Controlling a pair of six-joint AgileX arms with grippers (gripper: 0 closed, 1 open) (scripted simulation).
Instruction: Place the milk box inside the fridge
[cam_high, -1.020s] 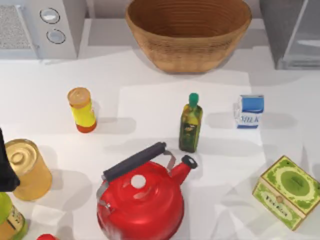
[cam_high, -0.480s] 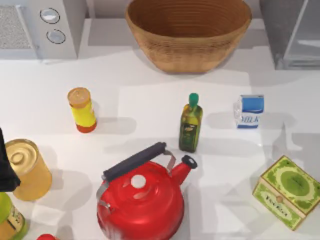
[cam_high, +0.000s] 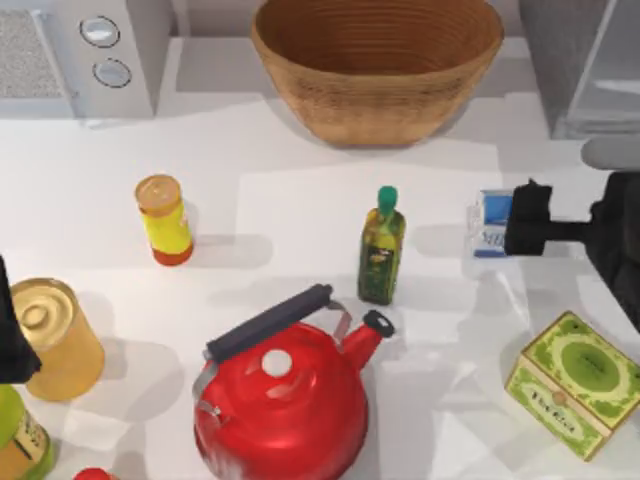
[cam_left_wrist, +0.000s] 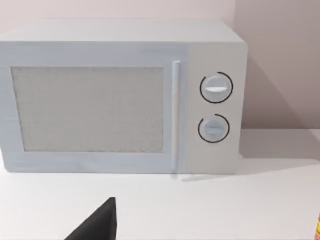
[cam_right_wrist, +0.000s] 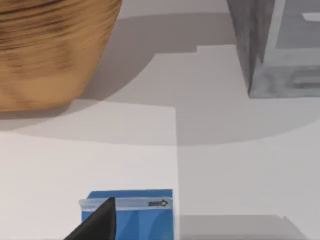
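top view: my right tool (cam_high: 520, 218) reaches in from the right edge and sits over the right part of the milk box (cam_high: 492, 222), hiding that side of it; whether it touches the carton i cannot tell, nor whether its fingers are spread or pressed together. the milk box stands upright on the white surface (cam_high: 300, 200), to the right of the green-capped bottle (cam_high: 381, 246) and in front of the fridge (cam_high: 585, 65), which fills the far right corner, well apart from the carton. the green tea box (cam_high: 574, 384) lies near the right front edge. my left arm is parked at the left edge beside the yellow can (cam_high: 52, 338).

right wrist view: the blue gabled top of the milk box (cam_right_wrist: 131, 212) appears just beside a dark fingertip (cam_right_wrist: 97, 222), with the woven basket (cam_right_wrist: 50, 47) and the fridge's grey corner (cam_right_wrist: 277, 47) beyond.

left wrist view: the microwave (cam_left_wrist: 120, 95) with its two round dials faces the camera, one dark fingertip (cam_left_wrist: 97, 222) in front.

the red kettle (cam_high: 285, 395) and the yellow shaker (cam_high: 163, 218) appear from above.
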